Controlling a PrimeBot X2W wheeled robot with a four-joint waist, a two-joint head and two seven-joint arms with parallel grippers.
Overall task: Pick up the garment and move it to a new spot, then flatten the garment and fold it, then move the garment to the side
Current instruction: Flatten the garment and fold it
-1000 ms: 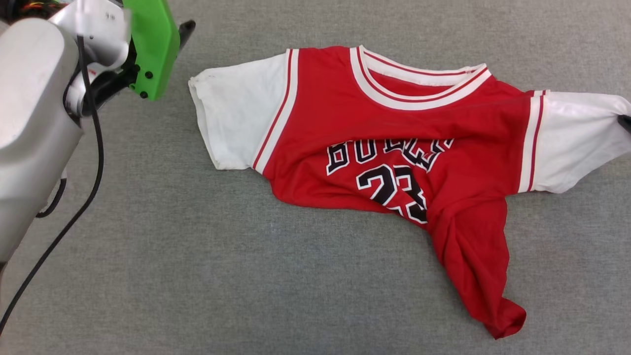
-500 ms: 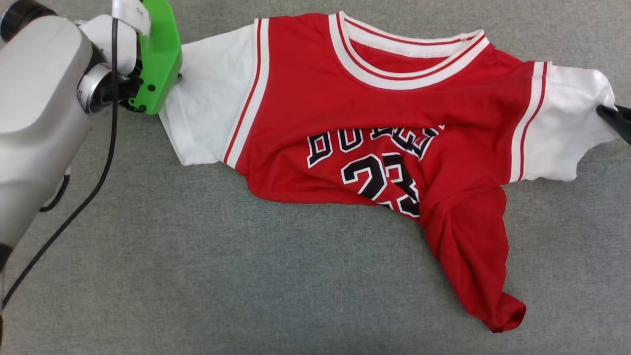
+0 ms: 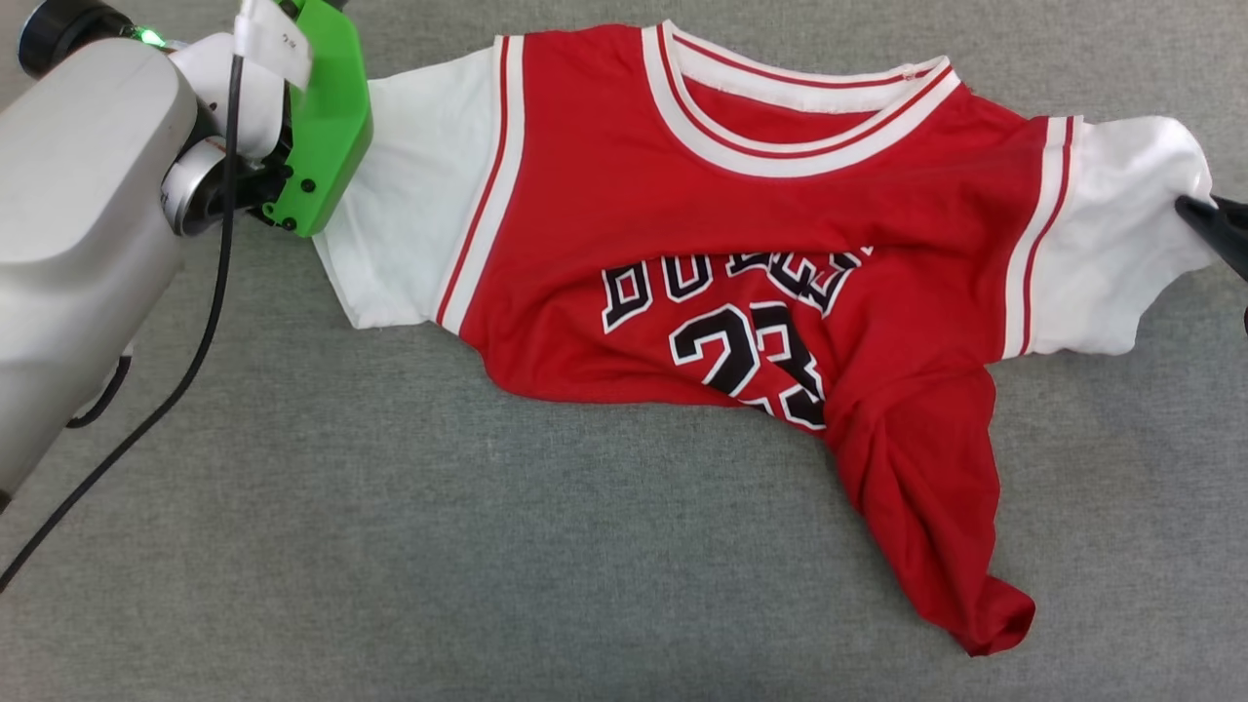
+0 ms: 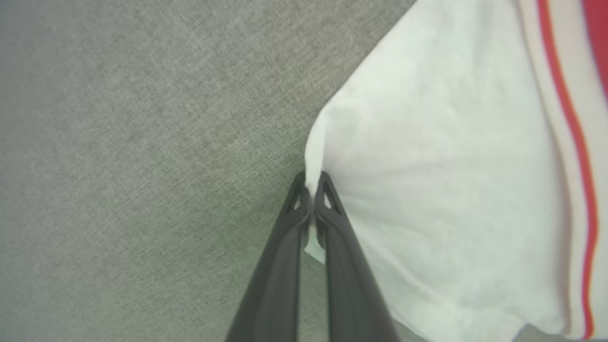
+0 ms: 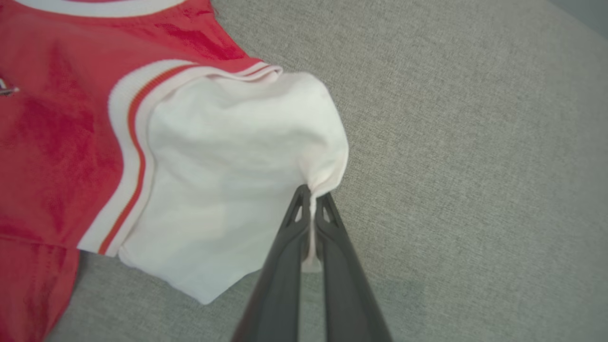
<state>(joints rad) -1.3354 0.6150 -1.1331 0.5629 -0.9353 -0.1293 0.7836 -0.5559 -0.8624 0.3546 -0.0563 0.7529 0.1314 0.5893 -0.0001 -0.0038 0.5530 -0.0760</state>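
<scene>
The red garment (image 3: 682, 205) lies face up on the grey cloth surface, collar at the top, its "BULLS 23" lettering partly creased and its lower hem bunched toward the lower right. My left gripper (image 4: 312, 183) is shut on the edge of the garment's white left sleeve (image 4: 427, 190); in the head view its fingers are hidden behind the green wrist housing (image 3: 327, 117). My right gripper (image 5: 311, 194) is shut on the edge of the white right sleeve (image 5: 228, 166), and its dark fingertip (image 3: 1209, 222) shows at the right edge of the head view.
The grey fabric-covered surface (image 3: 390, 546) stretches all around the garment. My pale left forearm (image 3: 78, 234) and its black cable (image 3: 195, 351) take up the head view's left side.
The head view has shifted, so the garment sits higher and further left in it. My left gripper has come onto the left sleeve's edge and shut on it. The right sleeve is pulled up slightly.
</scene>
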